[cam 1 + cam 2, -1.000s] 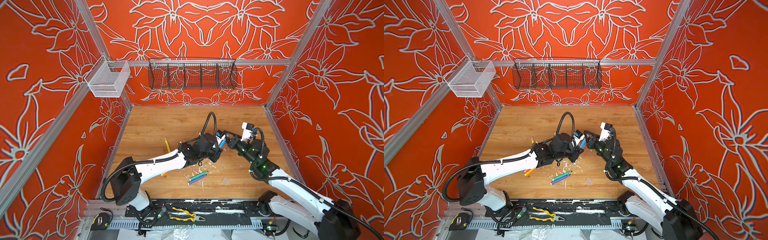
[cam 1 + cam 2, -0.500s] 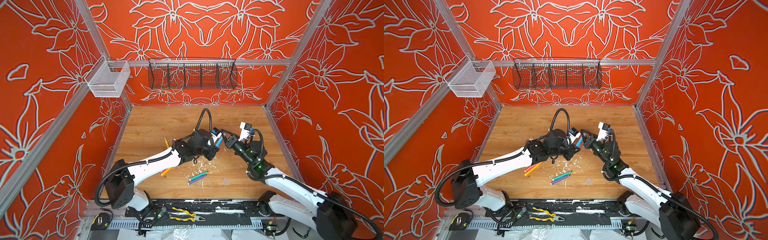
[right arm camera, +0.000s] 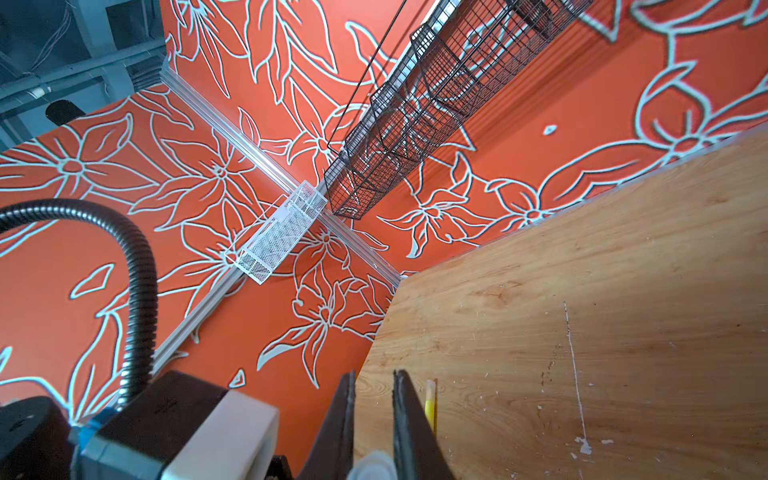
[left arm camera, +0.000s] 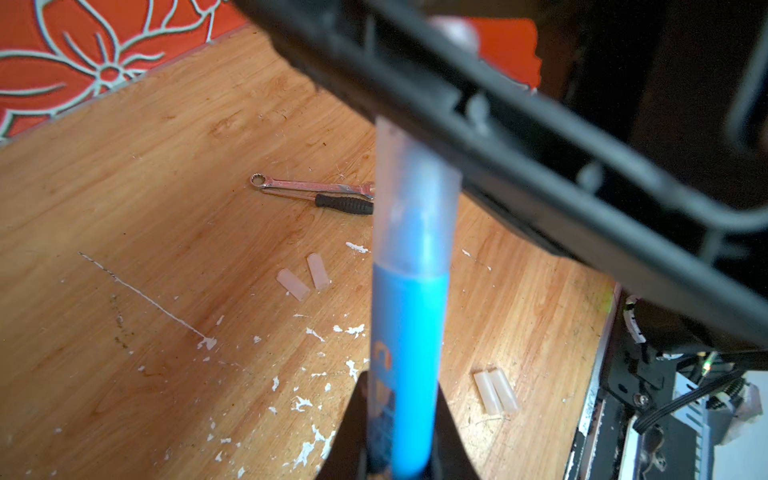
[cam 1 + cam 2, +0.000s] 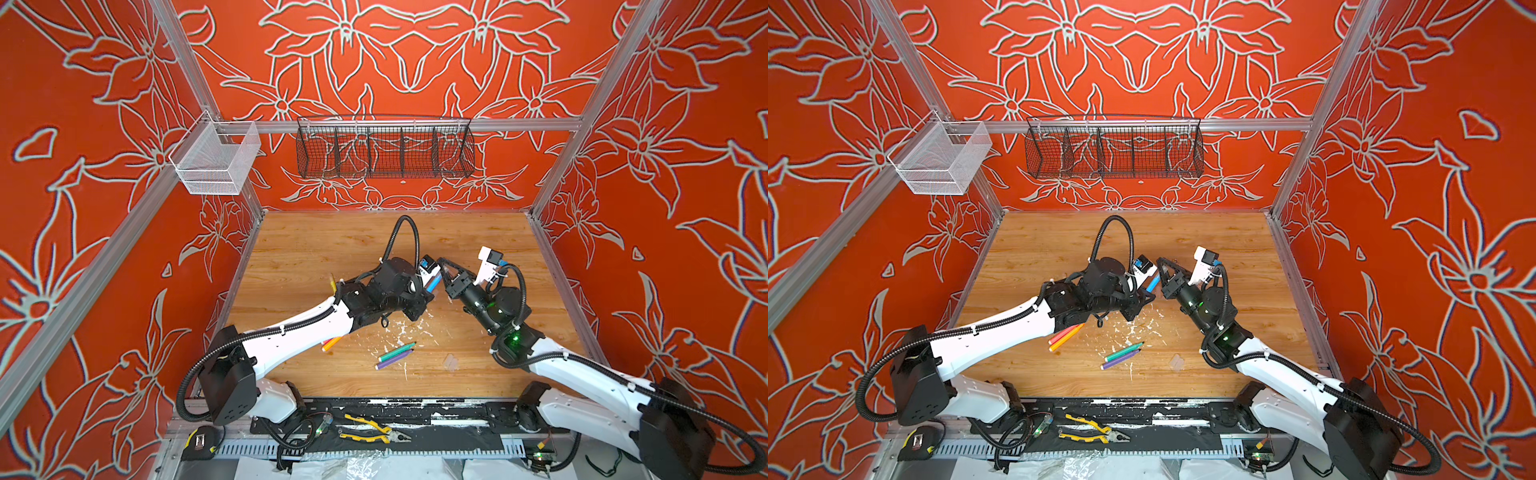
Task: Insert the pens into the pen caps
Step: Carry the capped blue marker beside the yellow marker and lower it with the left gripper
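My left gripper [image 4: 401,382] [image 5: 428,296] is shut on a blue pen [image 4: 409,345] [image 5: 432,285] [image 5: 1153,283], raised above the wooden table. A clear pen cap [image 4: 415,199] sits over the pen's upper end. My right gripper [image 3: 374,378] [image 5: 444,268] is shut on that cap, whose round end [image 3: 372,467] shows between the fingers. Two loose caps [image 4: 293,284] lie together on the table and two more [image 4: 496,390] lie nearer. Green [image 5: 397,352], purple [image 5: 392,361], orange and pink [image 5: 1065,336] pens lie near the front, and a yellow pen [image 5: 332,284] [image 3: 431,403] lies by my left arm.
A wrench and a dark-handled tool [image 4: 311,189] lie on the table. White paint flecks [image 5: 401,332] are scattered mid-table. Yellow-handled pliers [image 5: 374,430] and a tape measure [image 5: 199,442] rest on the front ledge. A black wire basket [image 5: 384,149] and a white mesh bin [image 5: 216,160] hang on the walls.
Both grippers have shifted slightly left and towards the back together, still joined at the blue pen and cap. Neither has opened.
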